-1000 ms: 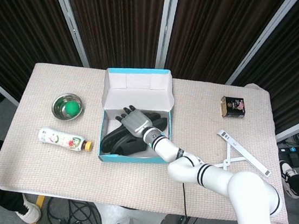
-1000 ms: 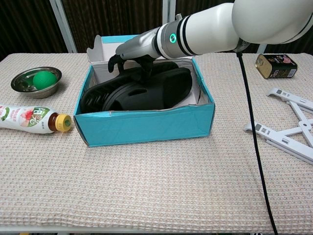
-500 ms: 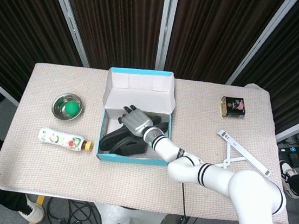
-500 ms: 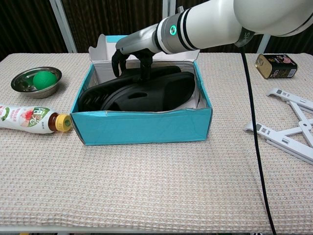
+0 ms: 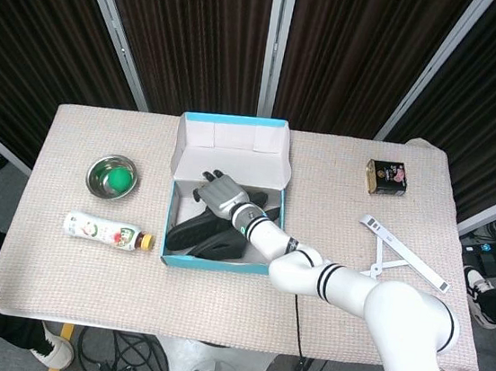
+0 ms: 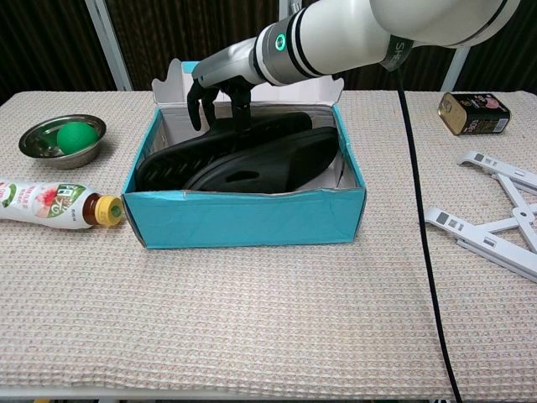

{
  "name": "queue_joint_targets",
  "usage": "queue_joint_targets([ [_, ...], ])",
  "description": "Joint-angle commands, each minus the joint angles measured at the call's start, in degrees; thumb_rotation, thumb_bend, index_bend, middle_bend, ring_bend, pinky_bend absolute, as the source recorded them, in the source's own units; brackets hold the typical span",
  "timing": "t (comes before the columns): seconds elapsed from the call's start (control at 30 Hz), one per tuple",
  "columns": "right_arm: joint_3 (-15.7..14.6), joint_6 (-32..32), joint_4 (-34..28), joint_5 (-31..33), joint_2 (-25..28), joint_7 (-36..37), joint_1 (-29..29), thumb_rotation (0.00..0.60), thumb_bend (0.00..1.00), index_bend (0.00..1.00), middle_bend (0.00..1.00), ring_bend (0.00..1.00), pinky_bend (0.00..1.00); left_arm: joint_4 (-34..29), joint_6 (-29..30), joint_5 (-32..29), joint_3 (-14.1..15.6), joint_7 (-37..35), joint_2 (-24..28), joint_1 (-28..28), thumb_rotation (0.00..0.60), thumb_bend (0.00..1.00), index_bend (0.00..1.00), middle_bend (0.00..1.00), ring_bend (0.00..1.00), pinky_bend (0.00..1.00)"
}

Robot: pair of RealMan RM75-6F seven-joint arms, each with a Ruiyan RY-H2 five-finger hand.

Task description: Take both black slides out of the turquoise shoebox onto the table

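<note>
While both black slides lie overlapped inside turquoise shoebox, neither out yet. Right hand above box's rear half, fingers curled down over upper slide; grip cannot tell. Left hand absent. Step, judged: first pickup. Next: close on slide, lift over wall. Left of box: bottle, steel bowl.

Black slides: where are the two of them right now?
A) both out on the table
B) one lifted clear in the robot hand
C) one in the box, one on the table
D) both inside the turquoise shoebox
D: both black slides lie inside the turquoise shoebox, and the right robot hand is over the back one with fingers curled down, lifting nothing clear of the box.
</note>
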Motion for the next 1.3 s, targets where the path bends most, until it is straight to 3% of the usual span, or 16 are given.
queue_joint_targets([
  [0.03,-2.2,0.0,0.6,0.7,-1.0,-1.1,1.1,0.600,0.00,0.33,0.36,0.00,0.08,0.1,0.0,0.0,0.0,-0.1,-0.1,0.0,0.600,0.00,0.18,0.13,0.00,0.11],
  [0.13,-3.5,1.4,1.0,0.7,-1.9,-1.7,1.3,0.600,0.02,0.46,0.45,0.05,0.08,0.2,0.0,0.1,0.1,-0.2,-0.1,0.1,0.600,0.00,0.18,0.14,0.00,0.11],
  [0.23,-3.1,4.2,1.0,-0.2,-2.5,-1.5,0.5,0.600,0.12,0.63,0.58,0.16,0.09,0.4,0.0,0.1,0.1,-0.3,-0.2,0.2,0.600,0.00,0.18,0.14,0.00,0.11],
  [0.3,-2.0,6.1,0.3,-1.0,-2.2,-0.8,-0.3,0.600,0.18,0.69,0.63,0.22,0.11,0.5,0.1,0.1,0.1,-0.4,-0.2,0.3,0.600,0.00,0.18,0.14,0.00,0.11],
  [0.63,4.2,13.1,-8.5,-4.5,4.0,3.5,-4.6,0.600,0.20,0.71,0.65,0.23,0.11,0.3,0.1,1.0,-0.1,-0.1,0.3,-0.2,0.600,0.00,0.18,0.13,0.00,0.11],
  [0.77,5.0,11.7,-11.3,-2.2,6.8,4.4,-5.5,0.600,0.20,0.72,0.65,0.24,0.14,0.2,-0.1,1.1,-0.3,-0.2,0.5,-0.5,0.600,0.00,0.18,0.14,0.00,0.11],
  [0.97,-1.0,5.1,-9.8,2.9,7.6,-1.2,-1.7,0.600,0.21,0.73,0.65,0.24,0.14,-0.2,-0.5,1.6,-0.1,-0.1,0.5,-0.8,0.600,0.00,0.18,0.14,0.00,0.11],
  [1.13,-8.1,5.0,-9.1,8.7,6.9,-7.8,3.5,0.600,0.22,0.73,0.65,0.24,0.14,-0.2,-0.6,1.3,0.0,-0.2,0.5,-0.7,0.600,0.00,0.18,0.14,0.00,0.11],
  [1.2,-9.3,7.4,-10.1,10.2,6.7,-9.7,4.6,0.600,0.23,0.73,0.65,0.24,0.13,-0.1,-0.6,1.4,0.0,-0.3,0.4,-0.7,0.600,0.00,0.18,0.14,0.00,0.11],
  [1.3,-8.0,9.4,-12.8,11.8,7.6,-8.6,4.5,0.600,0.23,0.74,0.65,0.24,0.13,0.1,-0.8,1.4,0.0,-0.4,0.3,-0.8,0.600,0.00,0.18,0.14,0.00,0.11],
])
